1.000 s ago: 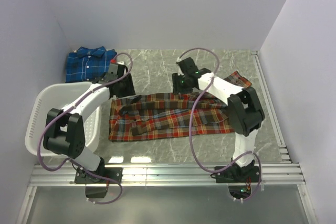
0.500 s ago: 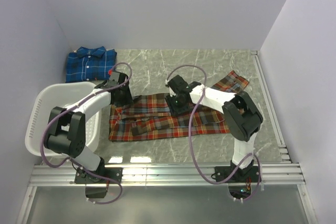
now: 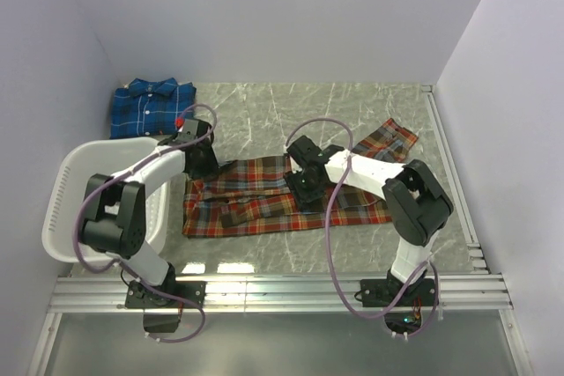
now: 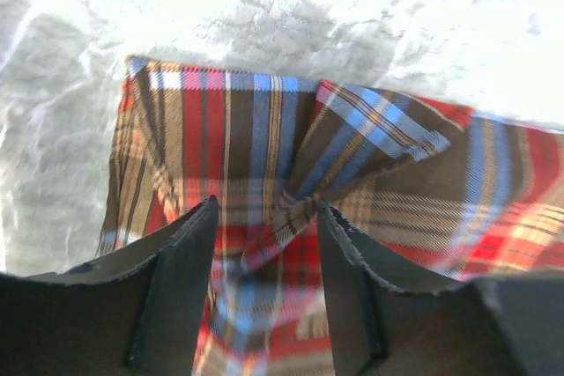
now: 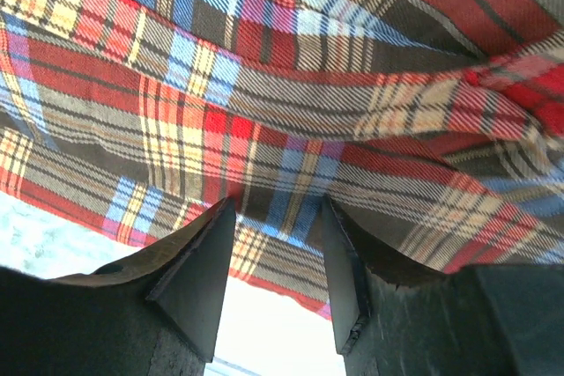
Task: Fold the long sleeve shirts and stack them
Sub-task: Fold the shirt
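The red-orange shirt (image 3: 264,204) lies spread lengthwise across the middle of the tabletop (image 3: 264,112), with one sleeve trailing off toward the far right. The blue shirt (image 3: 150,105) sits already folded in the far left corner, just beyond the white basket (image 3: 66,209). I read that as the stack spot, so this one is still to be folded and carried over.

I have both arms reaching forward and low over the cloth. The left gripper (image 3: 204,165) is at the far left corner of the shirt, and its wrist view shows the plaid puckering into a bunch between the fingers (image 4: 181,279), but they are still part open, not clamped on the fabric. The right gripper (image 3: 304,184) is angled inward over the middle of the shirt. Its wrist view shows a band of cloth between its fingers (image 5: 198,270), which are also part open, so I judge it not yet pinched.

Reaching for the cloth at two spaced points looks meant to bring the far edge toward me in one even lengthwise fold. The loose sleeve on the right may drag unevenly.
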You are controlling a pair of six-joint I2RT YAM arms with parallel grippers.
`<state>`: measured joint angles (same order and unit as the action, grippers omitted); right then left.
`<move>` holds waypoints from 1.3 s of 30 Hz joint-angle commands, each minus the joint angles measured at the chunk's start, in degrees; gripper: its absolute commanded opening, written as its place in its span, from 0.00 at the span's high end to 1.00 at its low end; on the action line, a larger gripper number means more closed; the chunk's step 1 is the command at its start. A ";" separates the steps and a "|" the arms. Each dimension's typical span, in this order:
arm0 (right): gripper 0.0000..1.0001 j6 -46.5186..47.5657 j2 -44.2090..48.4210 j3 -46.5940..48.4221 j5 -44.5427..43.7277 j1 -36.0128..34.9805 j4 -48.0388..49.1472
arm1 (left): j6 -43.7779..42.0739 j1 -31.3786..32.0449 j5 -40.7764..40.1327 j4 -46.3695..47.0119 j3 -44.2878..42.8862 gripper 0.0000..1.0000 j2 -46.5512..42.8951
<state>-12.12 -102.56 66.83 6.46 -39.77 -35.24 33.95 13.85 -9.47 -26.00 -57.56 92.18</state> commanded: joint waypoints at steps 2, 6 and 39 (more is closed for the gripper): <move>0.47 -0.88 6.93 3.66 -3.02 -0.05 -0.44 | 6.98 -0.05 -1.95 -4.67 -1.24 0.44 -9.89; 0.41 -2.82 9.66 2.78 -4.52 -0.04 1.84 | 12.35 -0.05 -2.13 -6.69 2.88 0.41 -15.79; 0.39 -5.90 4.21 -1.17 -6.64 7.60 13.36 | -19.44 8.74 -5.20 -0.89 -20.57 0.51 16.10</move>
<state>-18.35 -97.84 66.24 -0.14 -33.23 -24.25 20.10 21.41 -12.12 -26.20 -74.63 107.68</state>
